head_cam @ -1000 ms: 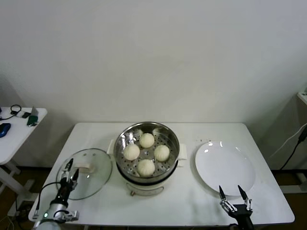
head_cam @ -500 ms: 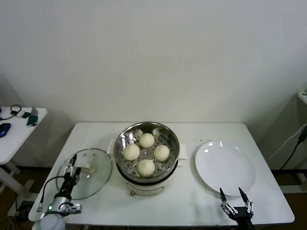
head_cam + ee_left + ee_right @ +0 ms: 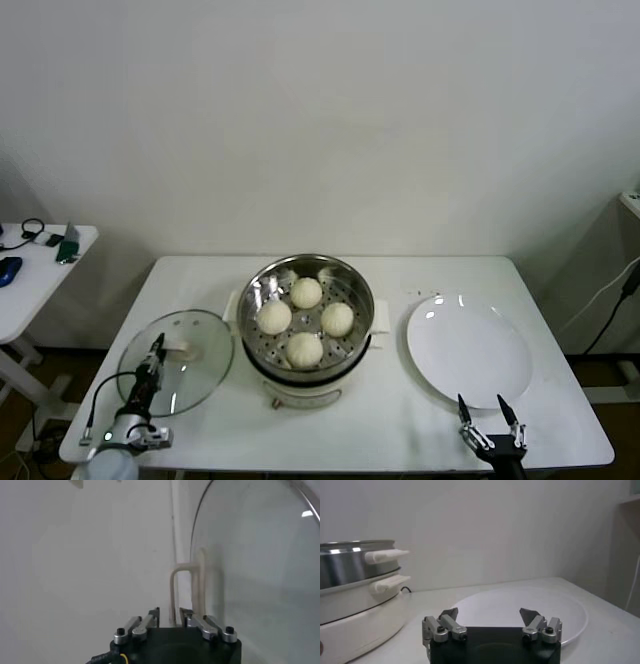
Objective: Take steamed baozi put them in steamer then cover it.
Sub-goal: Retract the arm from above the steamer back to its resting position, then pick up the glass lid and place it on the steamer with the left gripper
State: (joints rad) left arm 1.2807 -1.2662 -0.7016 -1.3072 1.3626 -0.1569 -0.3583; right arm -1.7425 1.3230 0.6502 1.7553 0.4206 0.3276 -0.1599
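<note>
left gripper (image 3: 155,352): at the near left corner of the counter (image 3: 380,420), over the near-left part of the lid (image 3: 177,374). In the left wrist view the fingers (image 3: 150,617) stand narrow, one on each side of the near leg of the lid's cream bar handle (image 3: 186,587). Can't tell whether the pads actually touch it.
lid: clear glass with a metal rim, flat on the counter just left of the steamer (image 3: 306,325), not on it. Handle in the head view (image 3: 180,350) sits just right of the left fingertips.
steamer: steel basket on a cream pot base, centre of the counter, uncovered. Side handles stick out left and right.
buns: four in the basket: back (image 3: 306,292), left (image 3: 273,317), right (image 3: 337,319), front (image 3: 304,349). Close together; the head view doesn't settle whether they touch.
right gripper (image 3: 490,408): at the near right edge of the counter, just in front of the white plate (image 3: 468,350). Fingers (image 3: 449,615) spread wide, nothing between them. In the right wrist view the plate lies just beyond the tips and the steamer stands off to one side.
plate: bare, right of the steamer, apart from it.
side table (image 3: 30,275): far left, a few small items on it, too small to identify.
</note>
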